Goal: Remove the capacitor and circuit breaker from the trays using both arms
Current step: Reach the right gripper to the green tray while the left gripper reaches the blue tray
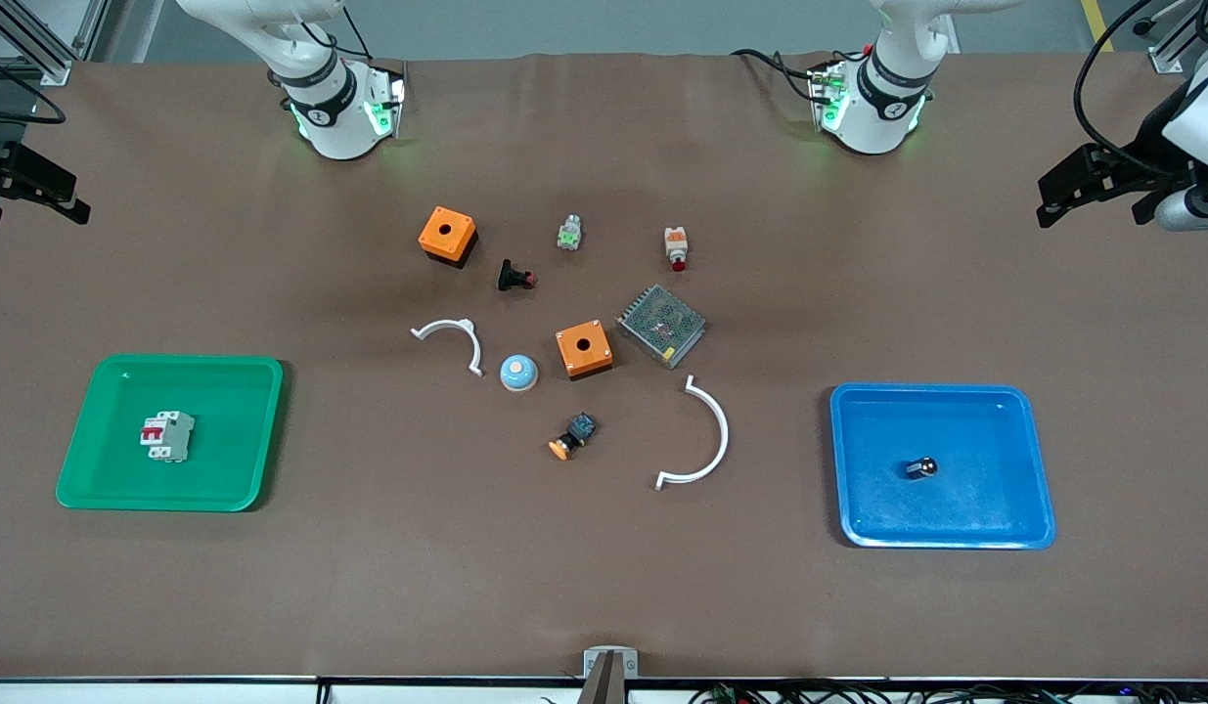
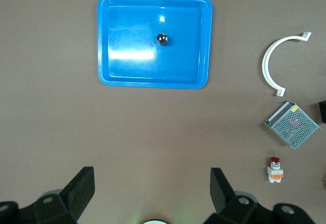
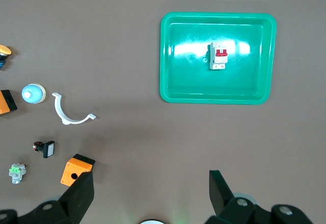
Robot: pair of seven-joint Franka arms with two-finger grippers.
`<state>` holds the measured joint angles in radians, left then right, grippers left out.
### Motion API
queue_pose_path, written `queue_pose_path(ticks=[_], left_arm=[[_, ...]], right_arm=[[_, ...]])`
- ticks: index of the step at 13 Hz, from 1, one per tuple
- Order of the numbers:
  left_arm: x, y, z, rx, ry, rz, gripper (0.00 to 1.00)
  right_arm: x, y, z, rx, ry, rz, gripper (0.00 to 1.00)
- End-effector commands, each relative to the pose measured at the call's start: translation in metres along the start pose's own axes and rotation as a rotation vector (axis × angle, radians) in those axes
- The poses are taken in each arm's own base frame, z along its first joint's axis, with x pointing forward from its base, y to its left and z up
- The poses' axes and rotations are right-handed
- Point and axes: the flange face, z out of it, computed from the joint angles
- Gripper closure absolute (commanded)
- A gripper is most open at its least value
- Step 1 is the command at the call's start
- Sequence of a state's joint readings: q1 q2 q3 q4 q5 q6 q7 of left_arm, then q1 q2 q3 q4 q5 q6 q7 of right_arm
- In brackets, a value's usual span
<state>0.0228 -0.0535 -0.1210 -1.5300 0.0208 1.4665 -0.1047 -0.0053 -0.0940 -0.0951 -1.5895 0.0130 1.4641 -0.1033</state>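
Front view: lower wide-open, empty left gripper (image 2: 150,196) onto tiny black capacitor (image 1: 921,467); wide-open, empty right gripper (image 3: 150,196) high up, well to the side of white-grey circuit breaker (image 1: 167,435).

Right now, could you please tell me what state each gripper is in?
Left gripper: open, holding nothing, up at the left arm's end of the table.
Right gripper: open, holding nothing, up at the right arm's end.

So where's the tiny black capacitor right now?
The capacitor lies alone in the blue tray at the left arm's end of the table, with the bigger white curved bracket as its nearest outside neighbour.
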Motion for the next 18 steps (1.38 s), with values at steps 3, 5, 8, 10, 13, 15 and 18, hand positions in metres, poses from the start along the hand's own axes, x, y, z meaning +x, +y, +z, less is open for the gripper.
queue_pose_path(ticks=[3,5,8,10,13,15,18], left_arm=[[0.001,-0.003,-0.004,0.016,0.009,0.007,0.0],[0.002,-0.004,-0.003,0.017,0.007,0.006,0.0],[0.021,-0.013,0.024,0.026,-0.038,-0.002,0.0],[0.051,-0.024,0.072,0.054,-0.083,-0.009,0.0],[0.088,-0.019,0.153,0.042,-0.092,0.003,0.0],[0.104,-0.029,0.221,0.02,-0.094,-0.02,0.0],[0.13,-0.03,0.301,0.002,-0.091,-0.011,0.0]], right_arm=[[-0.007,0.002,-0.002,0.007,0.006,-0.006,0.0],[-0.006,0.002,-0.005,-0.001,0.013,-0.01,0.0],[0.033,0.024,0.037,-0.017,-0.03,0.031,0.0],[0.063,0.043,0.064,-0.015,-0.001,0.057,0.0],[0.093,0.074,0.126,-0.021,-0.054,0.099,0.0],[0.104,0.096,0.157,-0.014,-0.057,0.129,0.0],[0.116,0.138,0.229,-0.021,-0.029,0.096,0.0]])
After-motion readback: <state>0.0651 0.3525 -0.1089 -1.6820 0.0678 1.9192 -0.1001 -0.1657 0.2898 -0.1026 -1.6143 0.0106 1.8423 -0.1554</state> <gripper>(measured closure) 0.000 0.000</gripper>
